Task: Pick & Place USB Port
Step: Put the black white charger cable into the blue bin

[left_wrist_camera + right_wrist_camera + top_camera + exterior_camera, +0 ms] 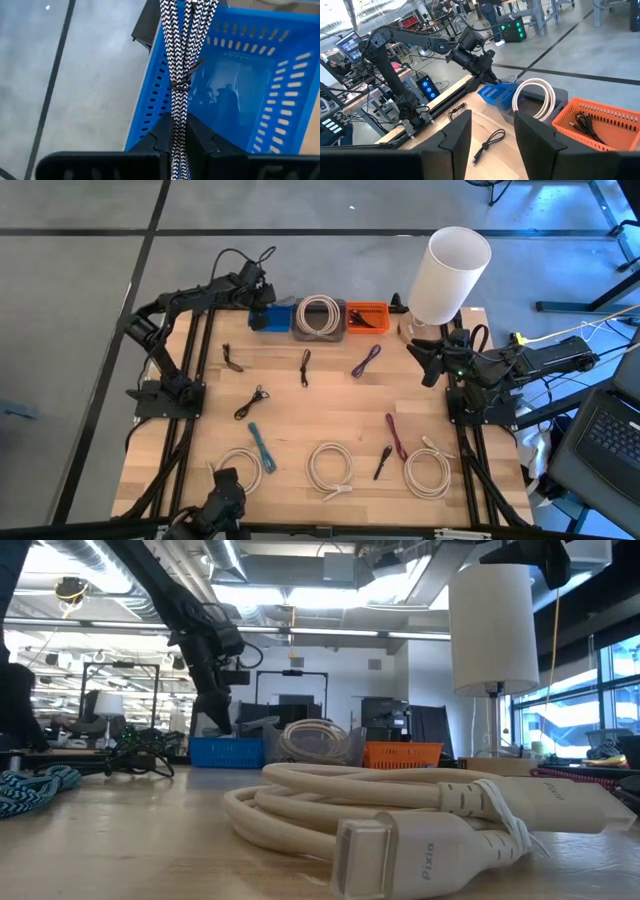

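— High view first: where was the left pincer (262, 302)?
— Upper left of centre, over the blue basket (273, 317) at the far edge of the surface (330, 415). It was clenched on a black-and-white braided cable (181, 75), which hung in the left wrist view between the fingers (161, 134) above the basket's inside.
— And the right pincer (425, 363)?
— At the right edge of the frame's middle, near the white lamp (447, 275), released and holding nothing.
— Anything else?
— A grey bin with a coiled white cable (318, 314) sat beside the blue one, then an orange basket (366, 318). More cables lay scattered lower in the frame.
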`<state>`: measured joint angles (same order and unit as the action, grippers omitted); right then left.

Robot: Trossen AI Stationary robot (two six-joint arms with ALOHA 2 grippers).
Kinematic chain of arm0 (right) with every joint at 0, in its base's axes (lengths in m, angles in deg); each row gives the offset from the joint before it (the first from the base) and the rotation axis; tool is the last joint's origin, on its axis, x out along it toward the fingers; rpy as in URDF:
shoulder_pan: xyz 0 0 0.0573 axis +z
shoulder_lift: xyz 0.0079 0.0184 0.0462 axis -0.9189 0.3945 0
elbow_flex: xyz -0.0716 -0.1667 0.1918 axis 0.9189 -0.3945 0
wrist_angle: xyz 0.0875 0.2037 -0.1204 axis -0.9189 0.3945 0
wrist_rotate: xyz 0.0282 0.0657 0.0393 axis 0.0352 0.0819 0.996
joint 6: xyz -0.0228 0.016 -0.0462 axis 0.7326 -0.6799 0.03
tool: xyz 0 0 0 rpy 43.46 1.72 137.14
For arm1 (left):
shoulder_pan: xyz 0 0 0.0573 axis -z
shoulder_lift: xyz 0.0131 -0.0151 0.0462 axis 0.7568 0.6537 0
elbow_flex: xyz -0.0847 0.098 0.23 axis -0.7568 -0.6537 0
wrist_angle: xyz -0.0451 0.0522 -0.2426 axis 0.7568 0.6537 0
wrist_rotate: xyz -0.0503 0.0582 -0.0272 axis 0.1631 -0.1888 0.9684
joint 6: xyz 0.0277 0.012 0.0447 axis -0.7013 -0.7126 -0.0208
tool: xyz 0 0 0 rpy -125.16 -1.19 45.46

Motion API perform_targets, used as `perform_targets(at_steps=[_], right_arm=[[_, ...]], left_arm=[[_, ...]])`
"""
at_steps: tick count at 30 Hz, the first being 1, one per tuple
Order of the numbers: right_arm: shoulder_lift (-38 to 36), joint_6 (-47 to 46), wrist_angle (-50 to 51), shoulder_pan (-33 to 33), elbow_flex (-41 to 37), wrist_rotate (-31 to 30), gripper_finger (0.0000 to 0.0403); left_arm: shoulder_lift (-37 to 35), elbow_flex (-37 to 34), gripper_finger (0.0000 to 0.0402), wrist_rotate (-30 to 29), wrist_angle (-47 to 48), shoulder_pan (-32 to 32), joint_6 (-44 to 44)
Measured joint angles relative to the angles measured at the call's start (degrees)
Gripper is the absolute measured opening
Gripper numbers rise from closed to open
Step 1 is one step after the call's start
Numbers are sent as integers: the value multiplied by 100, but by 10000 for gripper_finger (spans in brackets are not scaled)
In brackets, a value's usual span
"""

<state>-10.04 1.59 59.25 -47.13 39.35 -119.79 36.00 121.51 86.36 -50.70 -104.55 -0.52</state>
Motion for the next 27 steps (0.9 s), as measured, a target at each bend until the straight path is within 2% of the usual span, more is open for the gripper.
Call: perform_targets(at_steps=[1, 4, 6, 11, 18, 23, 27], right_arm=[[0, -14, -1, 0, 0, 0, 150], [0, -63, -1, 0, 0, 17, 150], [0, -19, -1, -2, 0, 17, 150], [0, 116, -1, -2, 2, -179, 150], [0, 139, -1, -2, 2, -190, 150], [0, 152, 0, -2, 2, -192, 150], [0, 152, 1, -2, 2, -191, 150]], left_arm=[[-39, 4, 20, -120, 54, 4, -216], [-221, 8, 20, -1067, 545, 46, -1206], [-283, 8, 20, -1491, 875, 53, -1676], [-338, 9, 20, -1464, 792, 141, -1706], [-315, 9, 20, -1999, 553, 544, -2211], [-195, 9, 20, -2649, 416, 822, -2694], [-24, 9, 20, -2866, 415, 885, -2672]])
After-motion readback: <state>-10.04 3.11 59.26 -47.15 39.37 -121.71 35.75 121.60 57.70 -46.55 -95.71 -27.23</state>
